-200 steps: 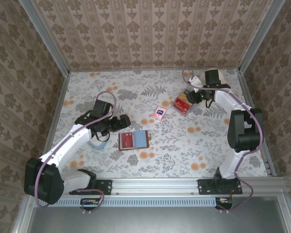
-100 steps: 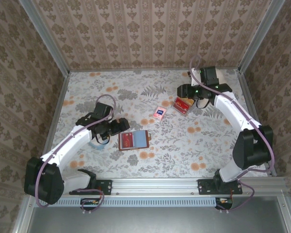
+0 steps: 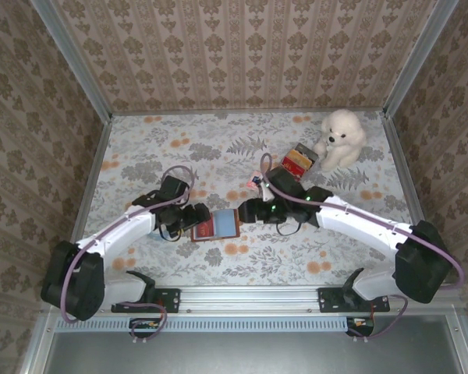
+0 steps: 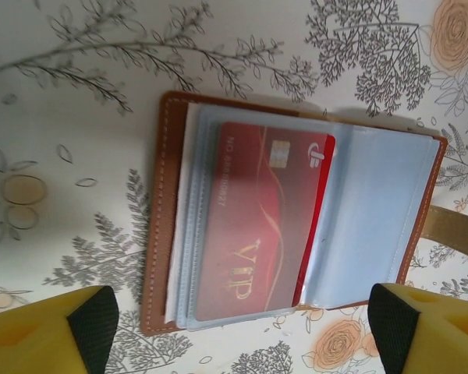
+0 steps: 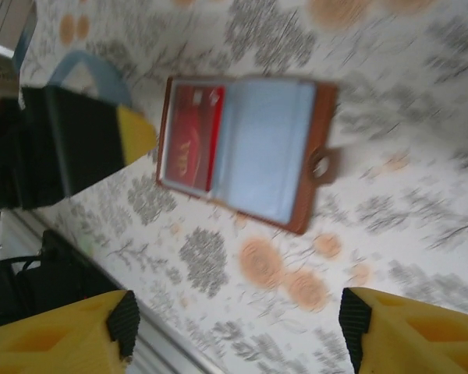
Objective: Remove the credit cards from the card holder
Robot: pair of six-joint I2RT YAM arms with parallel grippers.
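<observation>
On the floral table, the card holder lies open flat, a red VIP card sitting in its left sleeve, with the left gripper just beside its left edge and the right gripper beside its right, both spread wide and empty, apparently flanking it to steady and pull.

Soft, even light, faint shadows, sharp left wrist view, smeary blur across right wrist view
</observation>
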